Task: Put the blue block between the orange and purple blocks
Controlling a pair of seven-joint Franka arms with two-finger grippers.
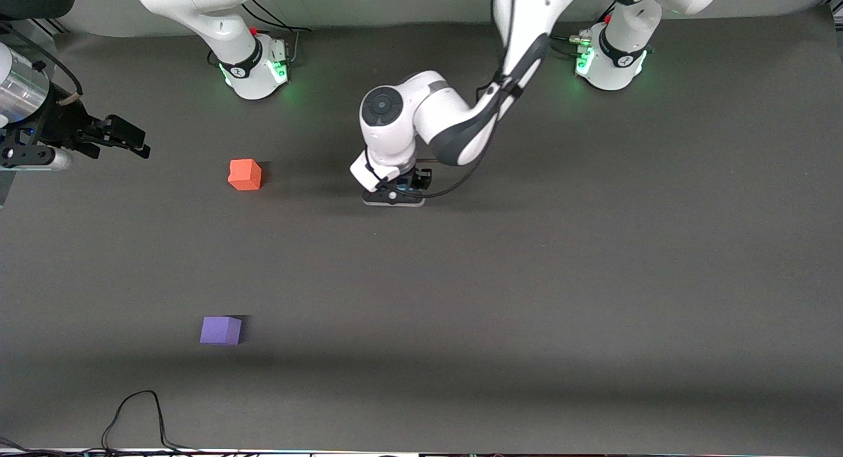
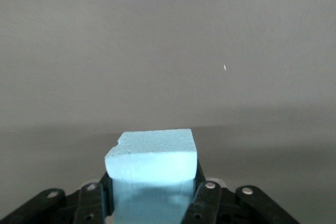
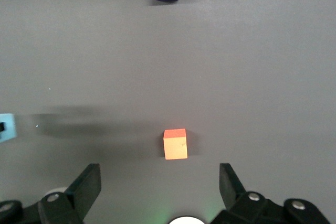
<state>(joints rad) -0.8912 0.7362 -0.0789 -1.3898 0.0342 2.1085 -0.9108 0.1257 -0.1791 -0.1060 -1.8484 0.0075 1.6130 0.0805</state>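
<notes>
Near the middle of the table point(image 1: 593, 279) I have the left arm bent down from its base, wrist folded low, with the left gripper point(image 1: 402, 192) pointing at the mat. My left wrist view shows its fingers point(image 2: 203, 199) pressed against both sides of the blue block point(image 2: 152, 169), pinching it. I see the orange block point(image 1: 245, 174) toward the right arm's end of the table, well apart from that gripper, and the purple block point(image 1: 220, 330) nearer the front camera than the orange one. My right arm waits at its end of the table, the right gripper point(image 3: 160, 187) spread wide above the mat.
</notes>
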